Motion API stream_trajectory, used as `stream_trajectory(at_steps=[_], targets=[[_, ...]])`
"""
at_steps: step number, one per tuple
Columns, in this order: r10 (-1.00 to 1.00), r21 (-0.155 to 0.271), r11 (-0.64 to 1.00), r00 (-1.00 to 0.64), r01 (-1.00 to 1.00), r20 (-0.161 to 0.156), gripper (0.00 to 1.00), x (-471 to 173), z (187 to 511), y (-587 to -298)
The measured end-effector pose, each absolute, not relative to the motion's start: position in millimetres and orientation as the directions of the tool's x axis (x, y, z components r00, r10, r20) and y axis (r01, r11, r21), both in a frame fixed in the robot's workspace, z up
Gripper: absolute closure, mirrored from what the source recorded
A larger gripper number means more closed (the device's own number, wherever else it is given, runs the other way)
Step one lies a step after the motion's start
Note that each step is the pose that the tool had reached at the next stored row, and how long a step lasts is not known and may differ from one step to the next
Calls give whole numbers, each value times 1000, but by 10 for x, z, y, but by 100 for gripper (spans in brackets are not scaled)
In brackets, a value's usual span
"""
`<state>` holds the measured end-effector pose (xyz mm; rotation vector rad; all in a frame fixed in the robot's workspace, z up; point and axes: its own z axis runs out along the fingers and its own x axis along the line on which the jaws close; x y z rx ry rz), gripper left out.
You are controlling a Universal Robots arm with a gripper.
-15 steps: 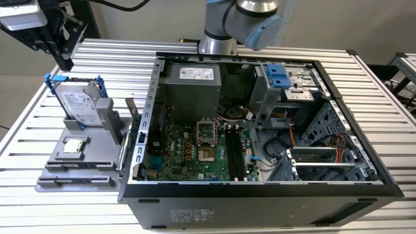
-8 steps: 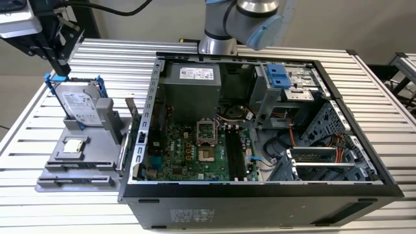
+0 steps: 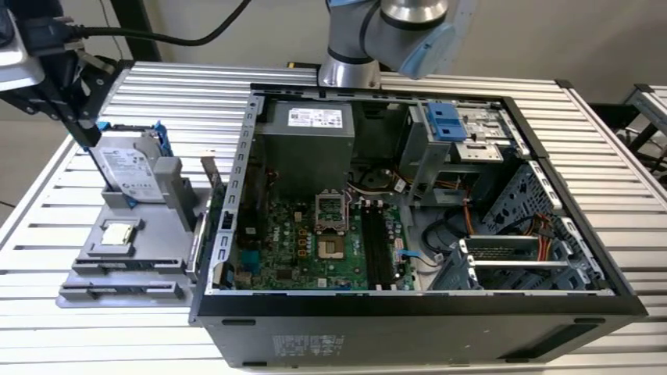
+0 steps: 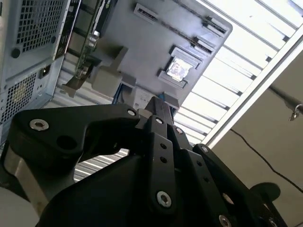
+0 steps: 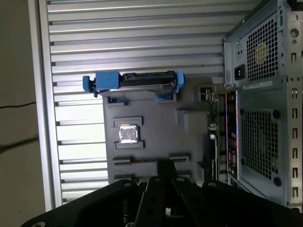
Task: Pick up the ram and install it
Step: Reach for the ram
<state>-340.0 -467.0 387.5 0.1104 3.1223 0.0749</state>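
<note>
Black linkages of the end effector (image 4: 158,106) loom closest in both wrist views. It looks clenched, tips drawn together with nothing between them, hanging over the grey tray (image 5: 156,127) on the slatted desk (image 5: 142,28). Just ahead of those tips in the first wrist view, a thin dark strip stands on edge in a slotted holder (image 5: 124,161). That, by my read, is the ram (image 5: 151,160), parked on the tray outside the computer case (image 3: 417,301), not on the motherboard (image 3: 297,242). It should handle as a featherweight: stiff, thin and fragile, with chips on its faces and contacts along the seated edge. The sensible hold is squarely across the flat faces near the middle of the free edge, or it could tip in the grip. Moving out, a processor chip (image 5: 127,134) lies flat just beyond. Past it the hard drive (image 5: 137,80) in blue rails stands at the tray's far end, and in the exterior view the end effector sits close to its top. An upright expansion card (image 3: 214,199) stands between tray and case, tight company on that side. Inside the case the long black memory slots (image 3: 373,246) look unfilled, with the processor socket (image 3: 330,209) on one flank and cables (image 3: 471,215) crowding the other.
</note>
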Motion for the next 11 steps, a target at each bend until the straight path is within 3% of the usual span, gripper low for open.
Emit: stream_trajectory(at_steps=[6,11], targets=[[71,48,996,-997,70,-13,100,-3400,3868,-4937],[71,48,996,-997,70,-12,100,-3400,3868,-4948]])
